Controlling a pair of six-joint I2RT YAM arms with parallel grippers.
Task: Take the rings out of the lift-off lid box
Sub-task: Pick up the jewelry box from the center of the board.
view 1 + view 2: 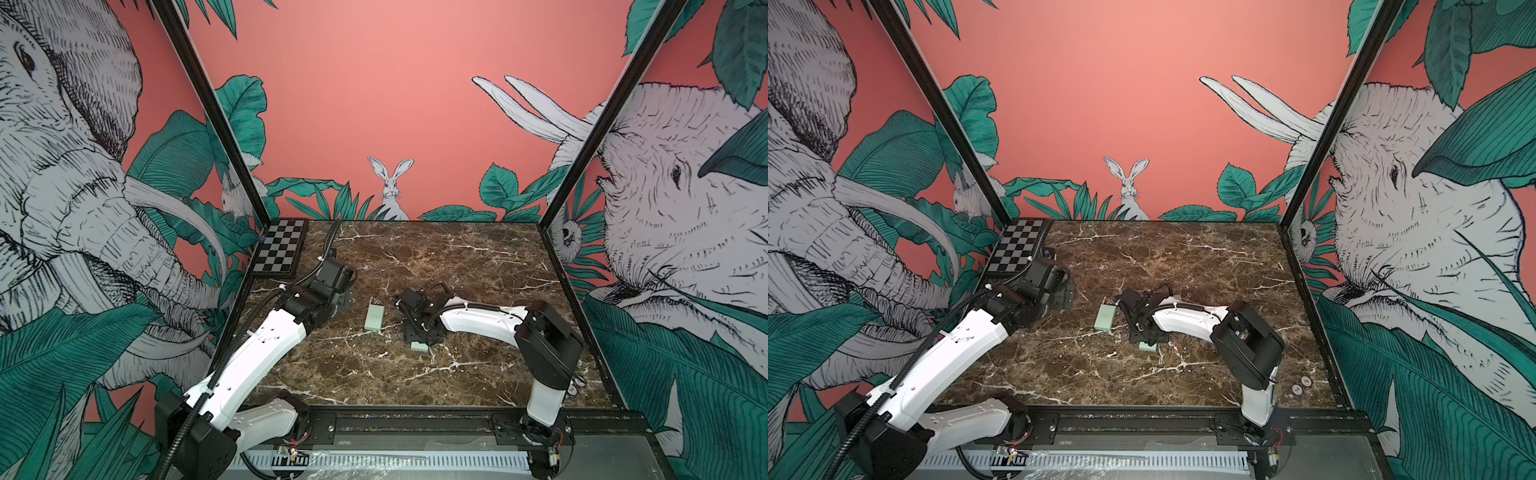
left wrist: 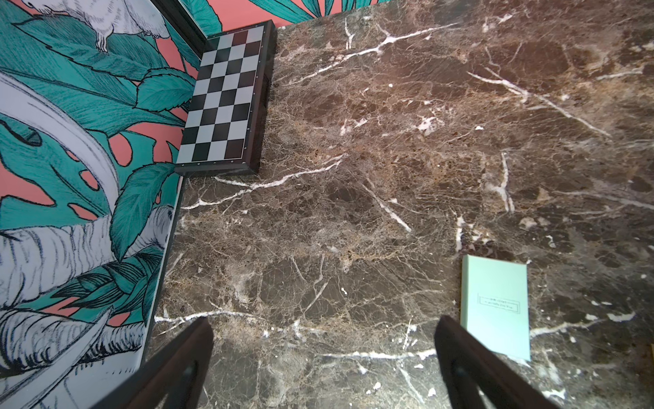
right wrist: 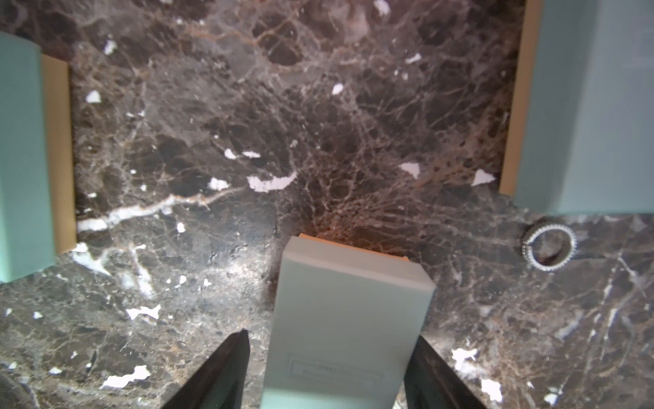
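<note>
In the right wrist view a mint-green lift-off lid box (image 3: 350, 311) with a printed label stands between the jaws of my right gripper (image 3: 333, 334). One finger is at its side and a small gap shows at the other. A thin beaded ring (image 3: 548, 249) lies on the marble beside a second mint box (image 3: 584, 106). A third mint box (image 3: 21, 159) is at the opposite edge. In both top views my right gripper (image 1: 417, 334) hangs over the box (image 1: 419, 347). My left gripper (image 2: 323, 320) is open over bare marble, with a labelled mint box (image 2: 495, 308) beside one finger.
A folded chessboard (image 1: 280, 247) lies in the far left corner against the wall. Two small round discs (image 1: 1301, 384) sit near the front right edge. Patterned walls close in the marble table (image 1: 457, 257) on three sides.
</note>
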